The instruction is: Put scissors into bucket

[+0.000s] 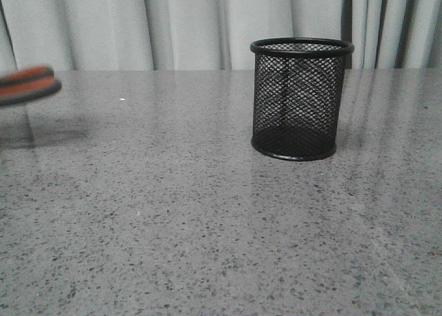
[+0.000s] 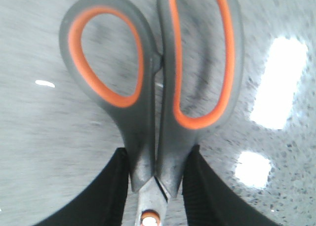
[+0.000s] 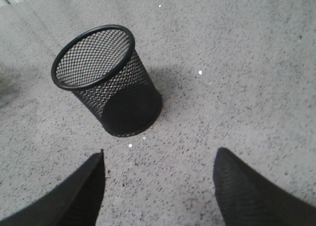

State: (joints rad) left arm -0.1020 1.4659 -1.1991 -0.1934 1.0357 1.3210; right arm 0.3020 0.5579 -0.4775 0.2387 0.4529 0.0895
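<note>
Left gripper [image 2: 157, 186] pinches the scissors [image 2: 153, 88] at the neck just below the handle loops, fingers pressed against both sides; the loops point away from the wrist. In the front view only the orange-lined loops [image 1: 27, 83] show at the far left edge, raised above the table [image 1: 207, 226]. Bucket [image 1: 302, 99] stands upright, right of centre, well apart from the scissors, apparently empty. Right gripper [image 3: 160, 186] hangs spread near the bucket, holding nothing.

Risks: blades are hidden behind the fingers, so tip alignment is uncertain. Scissors look longer than the cup; a tip catching the rim or mesh could tip the light cup. The left wrist view is blurred; the grip may be slipping.
</note>
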